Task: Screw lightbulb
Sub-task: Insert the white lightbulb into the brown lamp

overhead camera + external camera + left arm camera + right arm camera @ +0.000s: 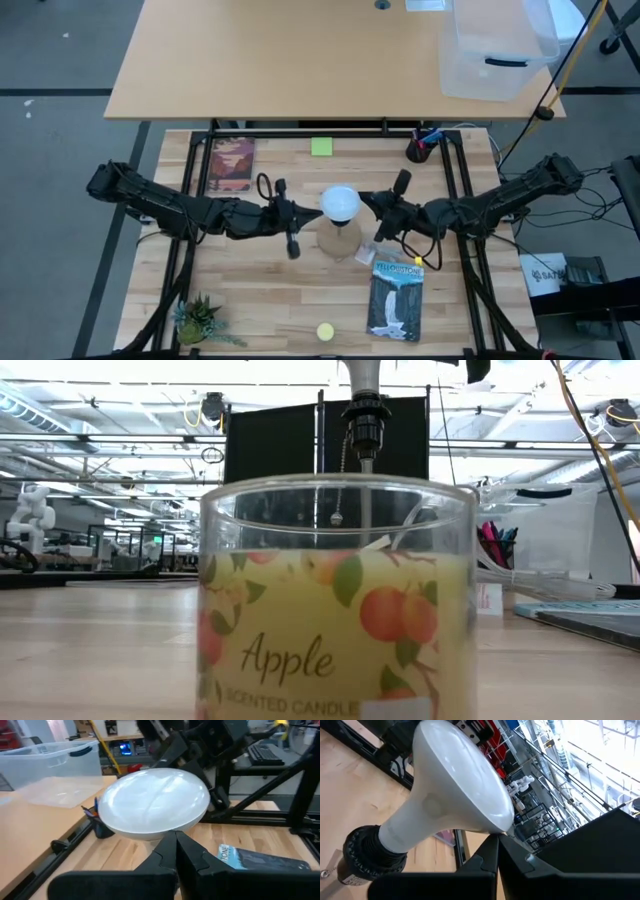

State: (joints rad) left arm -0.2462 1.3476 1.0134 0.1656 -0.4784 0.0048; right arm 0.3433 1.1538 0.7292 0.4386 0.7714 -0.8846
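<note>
Sitting in the black socket (pixel 365 852), the white frosted lightbulb (pixel 340 203) looks seated; closed left gripper (pixel 300 212) and right gripper (pixel 375 205) flank it.

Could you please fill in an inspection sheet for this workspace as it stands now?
Surface: wooden table, bare between items.
Job's things: lightbulb seated in black socket on wooden base.
Clutter: two books, green note, small plant, pen cup, candle jar.
Grippers: left gripper and right gripper shut, flanking the bulb.
Cables: pull chain hanging from socket.
Surroundings: clear bin on far desk.
</note>
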